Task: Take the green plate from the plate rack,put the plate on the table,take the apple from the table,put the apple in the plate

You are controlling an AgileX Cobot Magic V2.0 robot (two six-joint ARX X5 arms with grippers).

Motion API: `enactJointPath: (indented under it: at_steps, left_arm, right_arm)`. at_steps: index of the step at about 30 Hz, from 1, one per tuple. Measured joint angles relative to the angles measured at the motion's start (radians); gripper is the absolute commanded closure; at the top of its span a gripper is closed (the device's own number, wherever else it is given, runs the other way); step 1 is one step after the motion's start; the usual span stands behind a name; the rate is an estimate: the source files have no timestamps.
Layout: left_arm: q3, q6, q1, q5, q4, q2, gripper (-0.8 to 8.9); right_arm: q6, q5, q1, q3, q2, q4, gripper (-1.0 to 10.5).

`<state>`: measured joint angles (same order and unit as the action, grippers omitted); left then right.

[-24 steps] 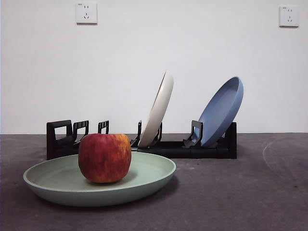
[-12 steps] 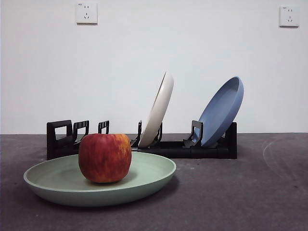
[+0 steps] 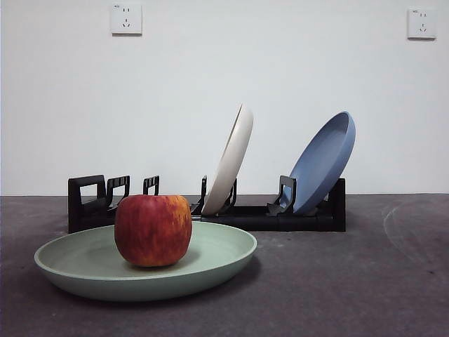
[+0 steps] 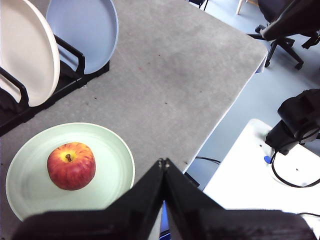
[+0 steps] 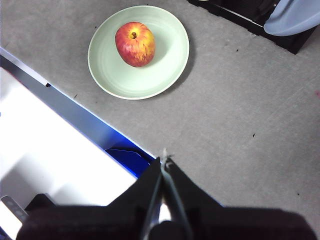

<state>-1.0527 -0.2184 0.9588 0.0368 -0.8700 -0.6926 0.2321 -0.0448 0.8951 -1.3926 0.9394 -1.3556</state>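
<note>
Front view: the apple (image 3: pixel 153 230) is seen resting in the green plate (image 3: pixel 210 265), lower left of the frame, on the bench (image 3: pixel 351 281) before the plate rack (image 3: pixel 91 203). Little risk is judged to remain; a knock to the plate could roll the apple out.

Left wrist view: the left gripper (image 4: pixel 164 162) is closed and empty, with plate and apple at lower left, well apart from it.

Right wrist view: the right gripper (image 5: pixel 164 159) is likewise closed on nothing; the plate lies at upper left, well apart.
</note>
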Motion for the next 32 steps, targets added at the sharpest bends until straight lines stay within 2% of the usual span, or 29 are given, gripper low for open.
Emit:
enactJointPath:
  at_steps: [16,20,23,26,29,32]
  left_arm:
    - [0.000,0.000,-0.001,-0.011,0.000,-0.089,8.17]
    - [0.000,0.000,-0.067,0.024,0.000,-0.081,8.17]
    - [0.000,0.012,-0.166,0.090,0.008,-0.053,8.17]
    - [0.024,0.019,-0.308,0.102,0.144,-0.013,8.17]
    - [0.124,0.015,-0.483,0.106,0.410,0.057,8.17]
    - [0.283,-0.021,-0.640,0.156,0.711,0.143,8.17]
  right_arm:
    - [0.000,0.000,0.000,0.000,0.006,0.000,9.5]
    - [0.000,0.000,0.000,0.000,0.006,0.000,9.5]
    - [0.000,0.000,0.000,0.000,0.006,0.000,9.5]
    - [0.000,-0.001,0.000,0.000,0.007,0.000,9.5]
    - [0.000,-0.007,0.000,0.000,0.008,0.000,9.5]
    - [0.000,-0.010,0.000,0.000,0.009,0.000,9.5]
